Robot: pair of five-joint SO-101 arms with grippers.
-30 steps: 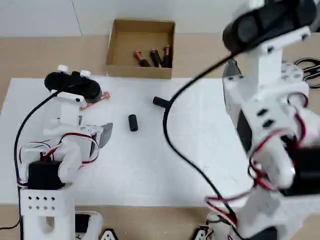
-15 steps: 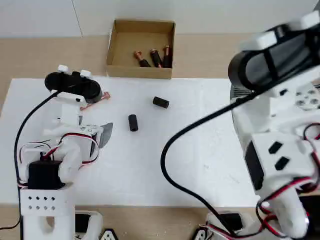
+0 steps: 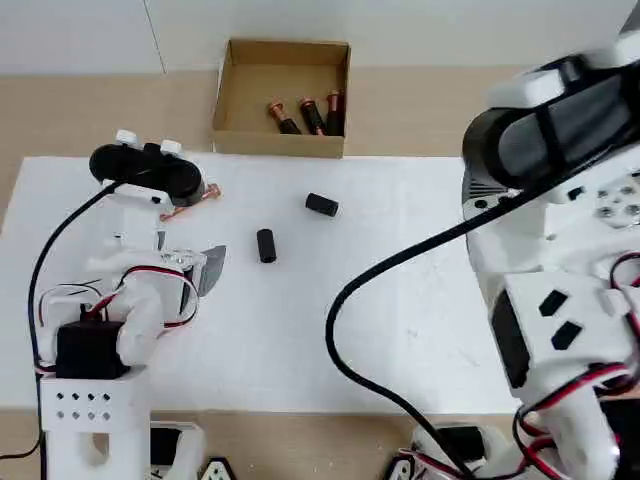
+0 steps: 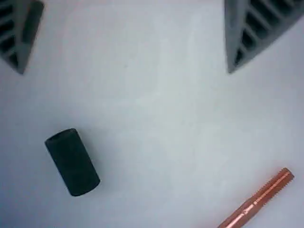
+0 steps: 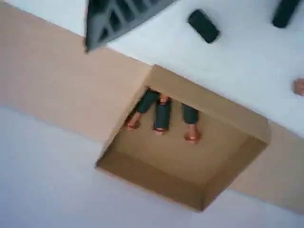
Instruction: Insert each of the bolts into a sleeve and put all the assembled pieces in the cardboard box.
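A cardboard box (image 3: 232, 100) stands behind the white mat, and three assembled pieces (image 3: 305, 115) lie in it; the box (image 5: 223, 118) and pieces (image 5: 161, 114) are also in the right wrist view. Two black sleeves lie loose on the mat, one (image 3: 265, 245) near the middle and one (image 3: 321, 204) closer to the box. A copper bolt (image 3: 192, 203) rests partly under the left arm's wrist. My left gripper (image 4: 126, 71) is open above the mat, beside a sleeve (image 4: 72, 161) and the bolt (image 4: 259, 203). My right gripper (image 5: 118, 19) hangs high, facing the box.
The white mat (image 3: 330, 320) covers most of the table. The right arm's body (image 3: 560, 250) and its black cable (image 3: 400, 270) loom over the right side. The left arm's base (image 3: 90, 400) sits at the near left. Scissors lie at the far right edge.
The right arm has drawn back from the box toward the near right, and its cable no longer crosses the sleeve near the box. The left arm has kept still.
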